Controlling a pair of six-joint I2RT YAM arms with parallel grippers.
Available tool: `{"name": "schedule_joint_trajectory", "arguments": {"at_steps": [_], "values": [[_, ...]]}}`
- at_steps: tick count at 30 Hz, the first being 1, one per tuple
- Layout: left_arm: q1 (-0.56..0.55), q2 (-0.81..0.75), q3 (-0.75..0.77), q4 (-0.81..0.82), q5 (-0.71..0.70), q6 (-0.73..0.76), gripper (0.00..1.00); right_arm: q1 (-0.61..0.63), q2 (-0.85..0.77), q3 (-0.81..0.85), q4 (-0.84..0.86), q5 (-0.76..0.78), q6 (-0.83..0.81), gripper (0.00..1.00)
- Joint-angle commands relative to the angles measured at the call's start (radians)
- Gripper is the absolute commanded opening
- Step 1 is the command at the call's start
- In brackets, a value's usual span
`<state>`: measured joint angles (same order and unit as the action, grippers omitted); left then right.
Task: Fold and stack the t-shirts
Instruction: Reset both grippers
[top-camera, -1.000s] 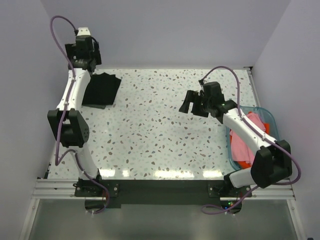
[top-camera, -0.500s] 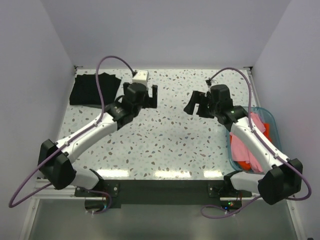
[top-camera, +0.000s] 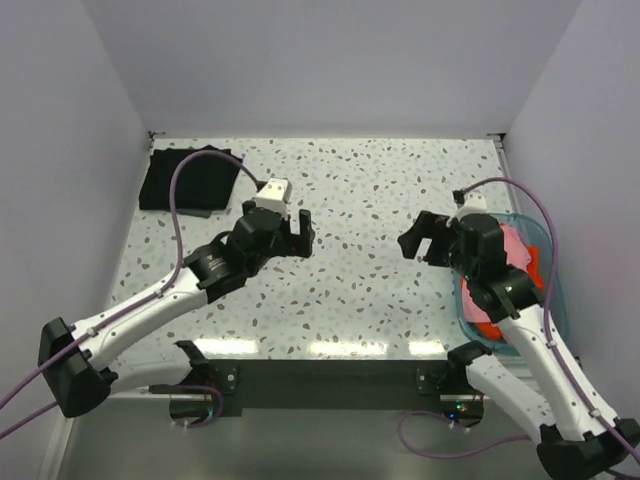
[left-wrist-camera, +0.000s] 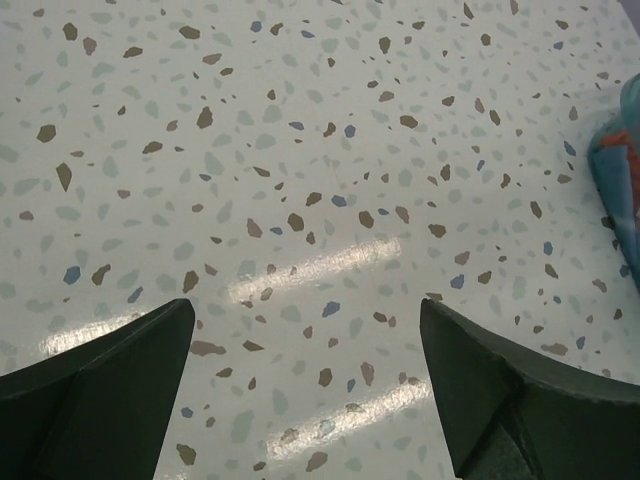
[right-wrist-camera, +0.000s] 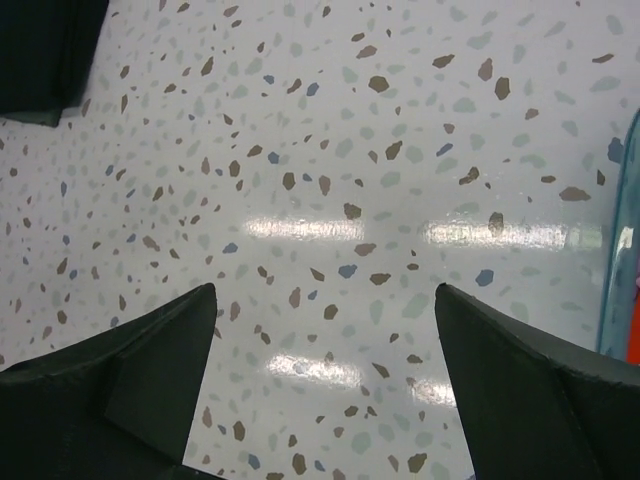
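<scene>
the pink and orange t-shirts (top-camera: 516, 248) sit in the blue bin (top-camera: 555, 295) just right of the right claw (top-camera: 422, 240), which is wide and empty and much nearer than the wide, empty left claw (top-camera: 298, 232) mid-table, while the folded black t-shirt (top-camera: 190, 180) lies far left.

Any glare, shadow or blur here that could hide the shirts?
Top external: sharp and evenly lit; bright reflections line the near edge of the table, away from the folded dark shirt and the bin of pink and orange shirts. Left wrist: three glare streaks on bare table, nothing hidden. Right wrist: several glare patches mid-frame; the folded dark shirt at top left is readable.
</scene>
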<state>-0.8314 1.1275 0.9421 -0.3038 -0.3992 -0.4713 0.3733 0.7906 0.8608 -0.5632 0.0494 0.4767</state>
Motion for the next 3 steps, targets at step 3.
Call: {"name": "schedule_joint_trajectory", "arguments": {"at_steps": [3], "values": [[0.002, -0.018, -0.019, 0.02, 0.065, -0.018, 1.0, 0.003, -0.017, 0.003, -0.044, 0.081, -0.01, 0.96]]}}
